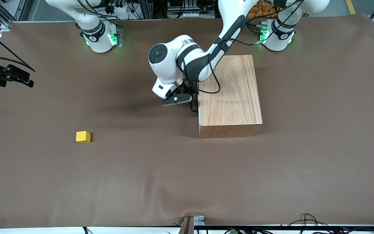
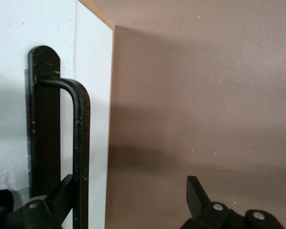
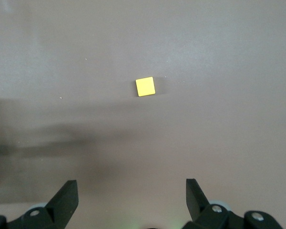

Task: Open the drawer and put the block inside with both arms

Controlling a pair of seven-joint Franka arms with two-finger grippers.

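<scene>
The drawer (image 1: 199,109) sits shut in the wooden box (image 1: 229,97), its pale front panel (image 2: 93,95) facing the right arm's end of the table. My left gripper (image 1: 187,97) is at the black U-shaped handle (image 2: 81,152). It is open (image 2: 131,183), and the handle's bar stands just inside one finger (image 2: 62,191). The yellow block (image 1: 83,136) lies on the brown cloth toward the right arm's end, nearer to the front camera than the box. My right gripper (image 1: 24,78) hangs high over the table's end, open and empty (image 3: 131,183), with the block (image 3: 145,86) well below it.
Brown cloth (image 1: 161,175) covers the whole table. The two arm bases (image 1: 101,37) (image 1: 276,35) glow green along the back edge, with cables and racks past them. A bracket (image 1: 190,224) sticks up at the table's front edge.
</scene>
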